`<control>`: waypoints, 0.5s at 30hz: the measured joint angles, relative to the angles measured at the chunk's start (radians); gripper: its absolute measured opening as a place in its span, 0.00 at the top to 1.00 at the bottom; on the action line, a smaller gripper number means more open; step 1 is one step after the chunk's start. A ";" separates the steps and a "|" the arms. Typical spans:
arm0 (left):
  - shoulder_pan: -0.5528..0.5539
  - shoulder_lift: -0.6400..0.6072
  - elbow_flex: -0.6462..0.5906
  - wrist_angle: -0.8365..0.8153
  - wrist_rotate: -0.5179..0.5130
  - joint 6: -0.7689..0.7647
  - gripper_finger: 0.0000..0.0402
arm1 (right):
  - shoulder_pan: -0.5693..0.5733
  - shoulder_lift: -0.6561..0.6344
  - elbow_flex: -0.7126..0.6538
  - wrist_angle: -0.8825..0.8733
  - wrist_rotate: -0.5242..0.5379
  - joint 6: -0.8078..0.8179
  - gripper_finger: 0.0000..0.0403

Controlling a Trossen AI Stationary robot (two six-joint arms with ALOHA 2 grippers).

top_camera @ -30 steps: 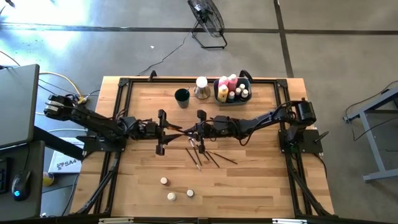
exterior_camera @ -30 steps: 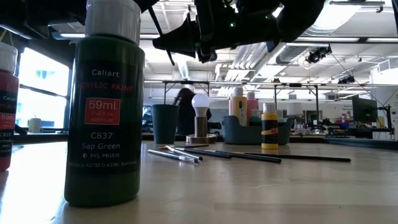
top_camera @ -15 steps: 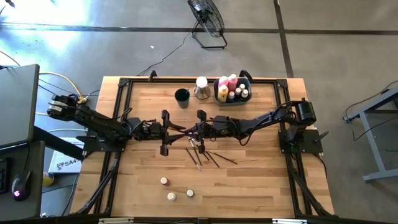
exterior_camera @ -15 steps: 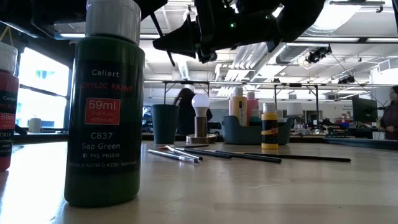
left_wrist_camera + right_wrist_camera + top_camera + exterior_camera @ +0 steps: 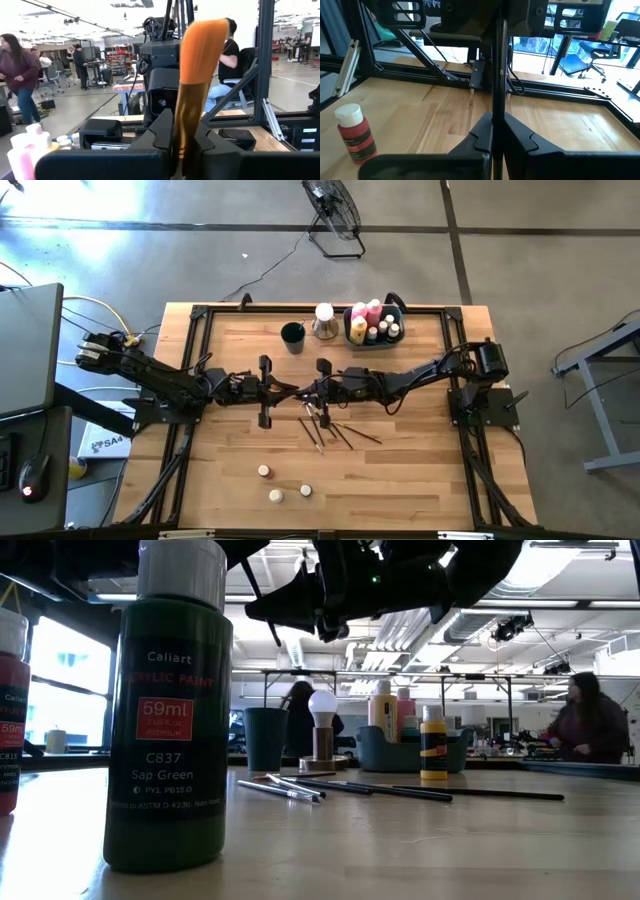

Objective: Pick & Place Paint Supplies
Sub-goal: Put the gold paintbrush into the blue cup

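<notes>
- While both arms meet over the middle of the table point(image 5: 420, 470), one brush point(image 5: 197, 80) is pinched between them; it looks like a handover in mid-air, held clear of the wood so the grip can be swapped
- left gripper point(image 5: 182, 142) is clenched on the brush just below its orange bristles, which stand up in its wrist view; judging by that, it has taken the bristle end
- right gripper point(image 5: 496, 131) is clamped on the dark handle, which runs straight up between its fingers; both hold at once, so neither has let go yet
- bin point(image 5: 372, 325) sits at the far edge, already carrying pink and yellow bottles; that seems to be the drop-off
- loose brushes point(image 5: 335, 430) lie scattered just below the grippers, and three small pots point(image 5: 283, 484) wait near the front edge; plenty left to collect
- dark cup point(image 5: 292, 335) stands beside the bin, untouched; a person point(image 5: 590, 720) is in the room beyond
</notes>
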 joint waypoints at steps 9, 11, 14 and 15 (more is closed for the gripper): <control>0.000 -0.001 0.000 -0.015 -0.008 -0.006 0.97 | 0.000 0.000 0.000 -0.006 0.001 -0.002 0.96; 0.000 -0.001 0.000 -0.015 -0.008 -0.006 0.97 | 0.000 0.000 0.000 -0.005 0.001 -0.002 0.96; 0.000 -0.001 0.000 -0.016 -0.008 -0.009 0.96 | 0.000 0.000 0.000 -0.007 0.001 -0.001 0.96; -0.001 -0.001 0.000 -0.017 -0.008 -0.009 0.96 | 0.000 0.000 0.000 -0.008 0.001 0.002 0.96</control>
